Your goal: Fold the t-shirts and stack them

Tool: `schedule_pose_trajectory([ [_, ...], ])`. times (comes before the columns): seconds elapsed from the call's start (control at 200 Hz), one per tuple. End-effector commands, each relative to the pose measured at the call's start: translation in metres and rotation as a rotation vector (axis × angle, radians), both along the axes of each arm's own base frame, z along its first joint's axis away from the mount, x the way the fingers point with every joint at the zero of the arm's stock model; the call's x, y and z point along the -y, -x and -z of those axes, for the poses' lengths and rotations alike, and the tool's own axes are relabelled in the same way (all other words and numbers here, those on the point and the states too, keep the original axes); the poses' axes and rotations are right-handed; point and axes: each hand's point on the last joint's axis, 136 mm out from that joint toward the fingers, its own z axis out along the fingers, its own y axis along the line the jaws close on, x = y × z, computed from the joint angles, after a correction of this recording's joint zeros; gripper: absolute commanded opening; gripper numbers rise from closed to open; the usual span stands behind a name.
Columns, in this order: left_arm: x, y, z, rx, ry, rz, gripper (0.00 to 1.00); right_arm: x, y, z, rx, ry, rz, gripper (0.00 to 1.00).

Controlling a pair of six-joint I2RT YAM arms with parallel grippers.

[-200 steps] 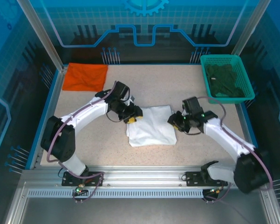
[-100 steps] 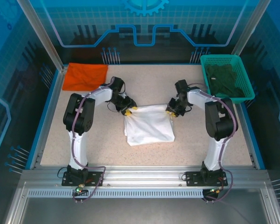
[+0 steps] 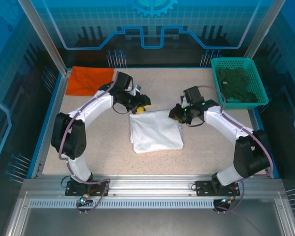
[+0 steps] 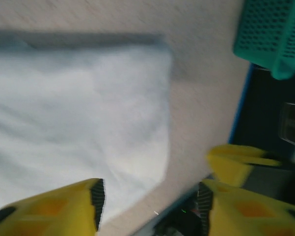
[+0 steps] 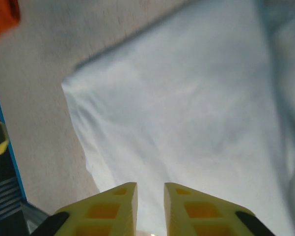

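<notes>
The white t-shirt (image 3: pixel 155 131) lies folded into a rough rectangle in the middle of the table, and it also appears in the wrist views (image 4: pixel 78 113) (image 5: pixel 186 113). The orange t-shirt (image 3: pixel 91 80) lies folded at the back left corner, with a scrap of it visible in the right wrist view (image 5: pixel 2 17). My left gripper (image 3: pixel 140 106) (image 4: pixel 149 206) hovers at the white shirt's far left corner, open and with nothing between its fingers. At the far right corner, my right gripper (image 3: pixel 176 112) (image 5: pixel 150 206) is well above the cloth. Its jaws are open by a narrow gap and hold nothing.
A green basket (image 3: pixel 255 69) (image 4: pixel 270 37) holding dark green cloth (image 3: pixel 235 83) stands at the back right. Blue rails border the table on the left and right. Bare tabletop lies in front of the white shirt and to both its sides.
Both grippers moved toward the back and slightly up at the white shirt's far corners. The shirt now lies flat. The right jaws have narrowed.
</notes>
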Motion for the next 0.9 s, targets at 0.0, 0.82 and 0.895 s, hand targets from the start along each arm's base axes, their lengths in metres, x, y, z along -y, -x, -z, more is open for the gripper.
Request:
schedule_pose_trajectory([
  [0.0, 0.031, 0.066, 0.048, -0.192, 0.012, 0.13, 0.37, -0.004, 0.038, 0.042, -0.154, -0.003, 0.005, 0.21],
  [0.82, -0.001, 0.131, 0.073, -0.162, -0.177, 0.22, 0.58, 0.043, 0.104, 0.052, -0.121, -0.046, 0.01, 0.36],
  [0.895, 0.028, 0.129, 0.051, -0.169, -0.054, 0.255, 0.52, 0.032, 0.107, 0.043, -0.088, -0.081, 0.01, 0.33],
])
